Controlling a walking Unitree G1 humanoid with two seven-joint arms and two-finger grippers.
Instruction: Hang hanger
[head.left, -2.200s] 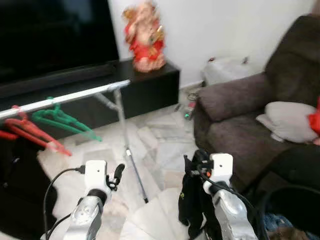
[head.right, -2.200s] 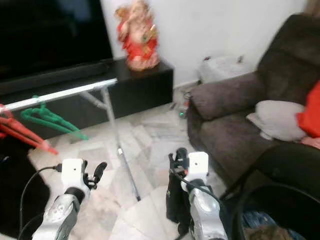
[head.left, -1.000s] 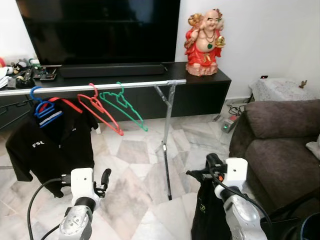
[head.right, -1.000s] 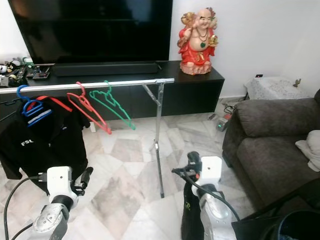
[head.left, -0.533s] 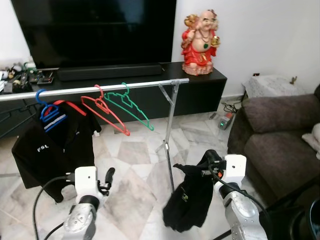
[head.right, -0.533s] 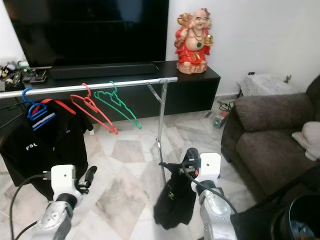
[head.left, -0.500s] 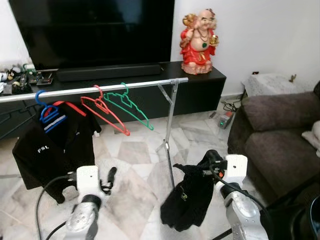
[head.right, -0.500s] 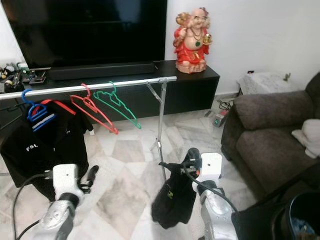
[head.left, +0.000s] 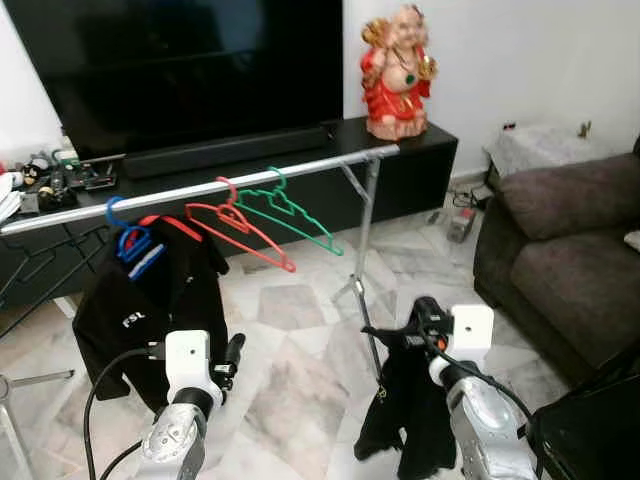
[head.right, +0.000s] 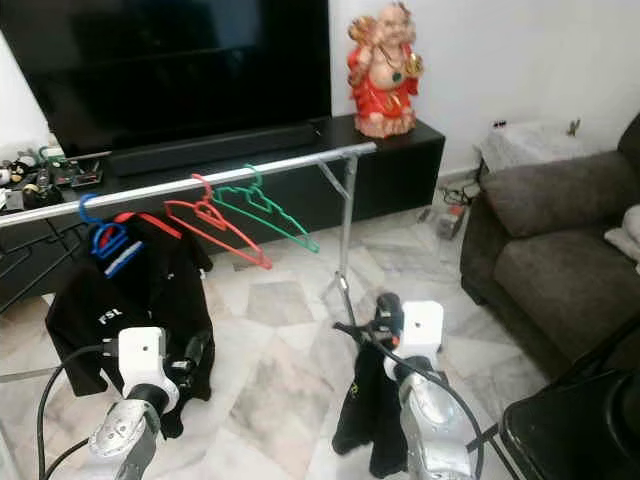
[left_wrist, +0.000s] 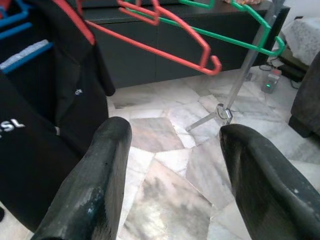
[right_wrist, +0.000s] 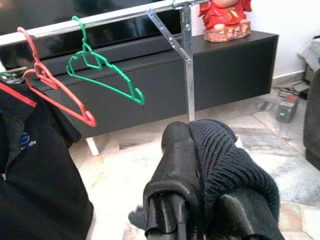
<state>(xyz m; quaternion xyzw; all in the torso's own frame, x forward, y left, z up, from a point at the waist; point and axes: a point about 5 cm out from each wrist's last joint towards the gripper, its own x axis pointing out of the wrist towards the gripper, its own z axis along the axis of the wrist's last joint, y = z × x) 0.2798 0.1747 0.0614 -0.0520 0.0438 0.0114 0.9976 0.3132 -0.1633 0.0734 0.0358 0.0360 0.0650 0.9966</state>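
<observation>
A silver clothes rail (head.left: 200, 188) crosses in front of me. On it hang an empty green hanger (head.left: 285, 212), an empty red hanger (head.left: 240, 228) and a blue hanger (head.left: 128, 240) carrying a black shirt (head.left: 150, 300). My right gripper (head.left: 418, 322) is shut on a black garment (head.left: 408, 415), which hangs limp below it just right of the rail's upright post (head.left: 365, 260). In the right wrist view the black knit cloth (right_wrist: 227, 160) bulges over the fingers. My left gripper (head.left: 232, 353) is low at the left, near the shirt. Its fingers (left_wrist: 95, 185) are apart and hold nothing.
Behind the rail are a black TV console (head.left: 410, 165) with a large TV (head.left: 190, 60) and a red statue (head.left: 397, 70). A dark sofa (head.left: 560, 230) is at the right and a black bin (head.left: 590, 430) at the lower right. The floor is marble tile.
The camera has moved and the rail now lies nearer, shifted right. The black garment, swung out to the left half a second ago, now hangs straight down from my right gripper.
</observation>
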